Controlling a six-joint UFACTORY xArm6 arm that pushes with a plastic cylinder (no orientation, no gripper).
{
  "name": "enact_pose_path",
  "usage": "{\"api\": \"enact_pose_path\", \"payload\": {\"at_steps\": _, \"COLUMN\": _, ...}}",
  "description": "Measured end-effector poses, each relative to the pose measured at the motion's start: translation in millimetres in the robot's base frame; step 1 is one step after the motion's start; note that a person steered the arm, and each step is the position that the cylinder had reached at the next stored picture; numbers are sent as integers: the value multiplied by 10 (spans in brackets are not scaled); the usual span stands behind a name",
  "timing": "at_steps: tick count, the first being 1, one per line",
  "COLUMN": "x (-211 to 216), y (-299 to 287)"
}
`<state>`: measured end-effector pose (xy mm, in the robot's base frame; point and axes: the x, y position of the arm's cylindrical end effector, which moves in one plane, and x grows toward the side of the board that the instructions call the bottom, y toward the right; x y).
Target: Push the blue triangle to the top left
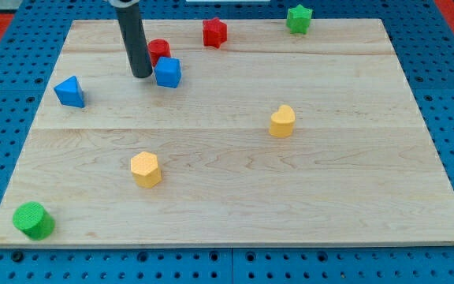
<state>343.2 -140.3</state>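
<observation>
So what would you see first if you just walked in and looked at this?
Probably the dark rod near the view's top left, my tip set down just left of the blue cube. Then the bright blocks scattered over the wooden board, like the blue triangle at the left edge and the green cylinder in the bottom left corner.

Only a plain, smooth, matte dark grey-black cylindrical rod (pixel 133 39) of constant thickness is seen, cut off by the view's top edge, ending in my tip (pixel 141 76), flat and blunt; no cables, screws or markings can be made out.
</observation>
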Motion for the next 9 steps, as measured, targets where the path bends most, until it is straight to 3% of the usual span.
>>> {"api": "enact_pose_path", "payload": {"at_steps": 2, "x": 526, "y": 10}}
{"api": "enact_pose_path", "payload": {"at_steps": 3, "x": 930, "y": -373}}
{"api": "enact_pose_path", "payload": {"at_steps": 4, "x": 1015, "y": -633}}
{"api": "enact_pose_path", "payload": {"at_steps": 6, "x": 621, "y": -1282}}
{"api": "enact_pose_path", "payload": {"at_steps": 8, "x": 693, "y": -803}}
{"api": "enact_pose_path", "payload": {"at_steps": 9, "x": 706, "y": -839}}
